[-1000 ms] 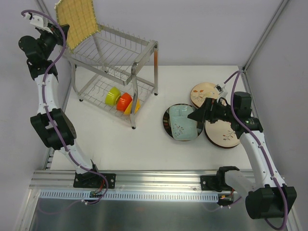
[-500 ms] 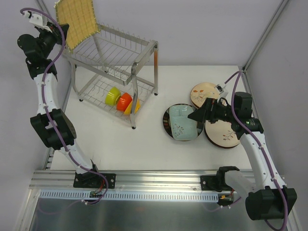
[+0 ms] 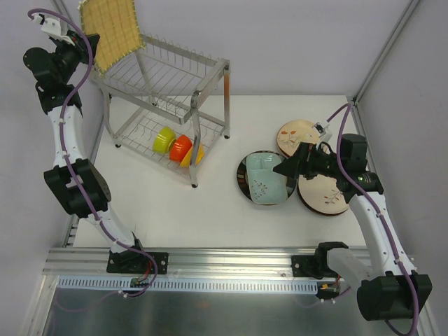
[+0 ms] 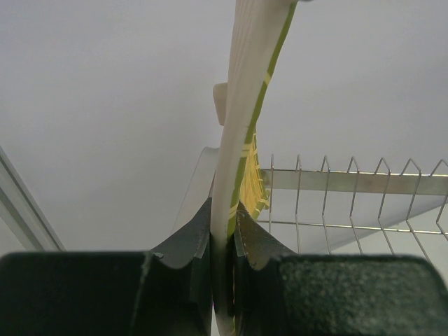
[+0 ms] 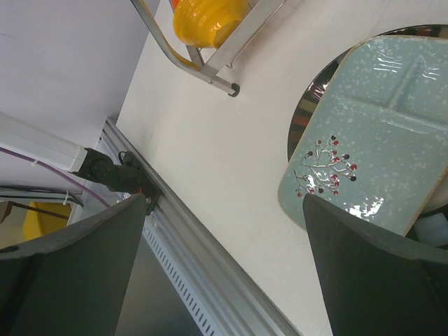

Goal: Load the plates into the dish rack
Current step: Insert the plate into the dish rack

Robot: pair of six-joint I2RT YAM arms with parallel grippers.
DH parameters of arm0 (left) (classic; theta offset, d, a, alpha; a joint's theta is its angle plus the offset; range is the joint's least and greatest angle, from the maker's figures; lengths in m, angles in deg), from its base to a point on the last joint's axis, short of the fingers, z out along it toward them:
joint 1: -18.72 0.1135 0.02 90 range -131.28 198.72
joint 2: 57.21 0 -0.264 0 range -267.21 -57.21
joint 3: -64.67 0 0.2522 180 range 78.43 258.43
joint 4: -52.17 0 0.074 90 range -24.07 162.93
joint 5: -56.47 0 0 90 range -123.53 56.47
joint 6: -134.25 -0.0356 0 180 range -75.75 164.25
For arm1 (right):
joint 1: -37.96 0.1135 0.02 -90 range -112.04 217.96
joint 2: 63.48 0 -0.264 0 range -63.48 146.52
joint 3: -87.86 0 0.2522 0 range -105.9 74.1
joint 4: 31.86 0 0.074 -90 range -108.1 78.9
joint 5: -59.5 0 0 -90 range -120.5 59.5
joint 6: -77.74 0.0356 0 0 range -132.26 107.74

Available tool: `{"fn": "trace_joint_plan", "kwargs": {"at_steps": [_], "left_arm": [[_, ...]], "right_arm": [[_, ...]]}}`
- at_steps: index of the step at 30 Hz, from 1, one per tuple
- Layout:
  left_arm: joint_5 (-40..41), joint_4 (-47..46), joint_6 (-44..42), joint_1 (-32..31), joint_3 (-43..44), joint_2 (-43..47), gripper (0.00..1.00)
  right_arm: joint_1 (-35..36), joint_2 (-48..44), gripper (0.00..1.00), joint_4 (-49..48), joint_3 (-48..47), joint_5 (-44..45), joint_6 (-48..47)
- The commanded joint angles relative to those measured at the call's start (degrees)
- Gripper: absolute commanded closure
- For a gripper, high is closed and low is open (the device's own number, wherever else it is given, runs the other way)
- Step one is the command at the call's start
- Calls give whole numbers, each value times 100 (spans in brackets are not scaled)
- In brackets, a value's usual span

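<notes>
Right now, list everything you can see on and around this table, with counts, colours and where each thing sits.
yellow woven plate: one, yellow, held on edge above the rack's upper tier, far left
dish rack: one, silver wire, two tiers, far left of the table
bowls: three, green, orange and yellow, in the rack's lower tier
teal plate: one, pale teal with a twig motif, lying on the dark plate
dark plate: one, round, under the teal plate, right of centre
cream plates: two, dark-rimmed, right side, one farther, one nearer
table: one, white
left fingers: shut on the yellow woven plate's edge
right fingers: open, above the right-side plates, holding nothing
</notes>
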Motion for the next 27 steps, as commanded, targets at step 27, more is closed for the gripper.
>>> {"fn": "trace_joint_plan", "kwargs": {"at_steps": [27], "left_arm": [[625,-131,-461,174,316,394,100]], "right_arm": [[-18,-183,0,-314,95,-121,-83]]}}
